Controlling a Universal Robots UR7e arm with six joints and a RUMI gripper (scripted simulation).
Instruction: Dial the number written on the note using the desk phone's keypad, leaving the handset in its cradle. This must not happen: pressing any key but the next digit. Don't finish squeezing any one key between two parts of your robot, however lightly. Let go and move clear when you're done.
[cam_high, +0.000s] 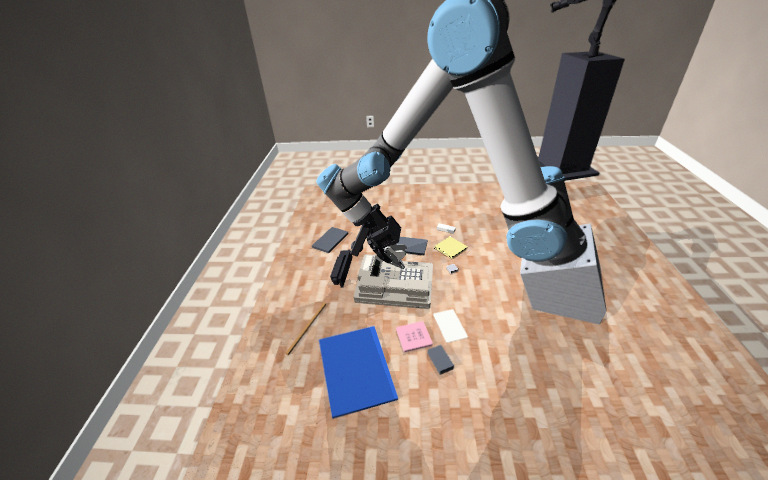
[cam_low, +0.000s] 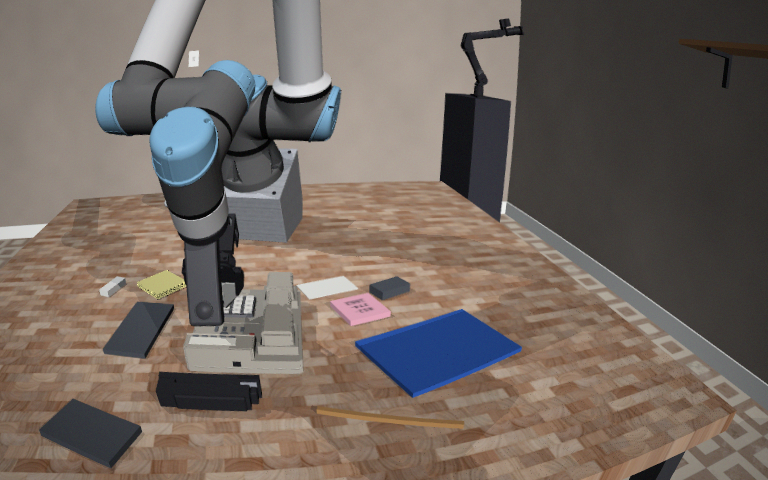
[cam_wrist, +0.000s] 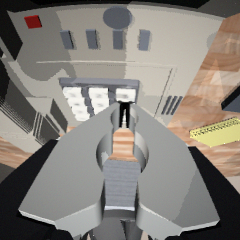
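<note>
Desk phone's keypad (cam_wrist: 100, 98) lies directly under the end effector (cam_wrist: 123, 111), its fingers together, gripping nothing.

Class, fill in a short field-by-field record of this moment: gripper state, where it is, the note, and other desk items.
gripper: gripper shut, holding nothing
position: tips over the white keys of the keypad on the desk phone
note: pink note, writing too small to read
nearby: blue folder, pencil, yellow pad
</note>
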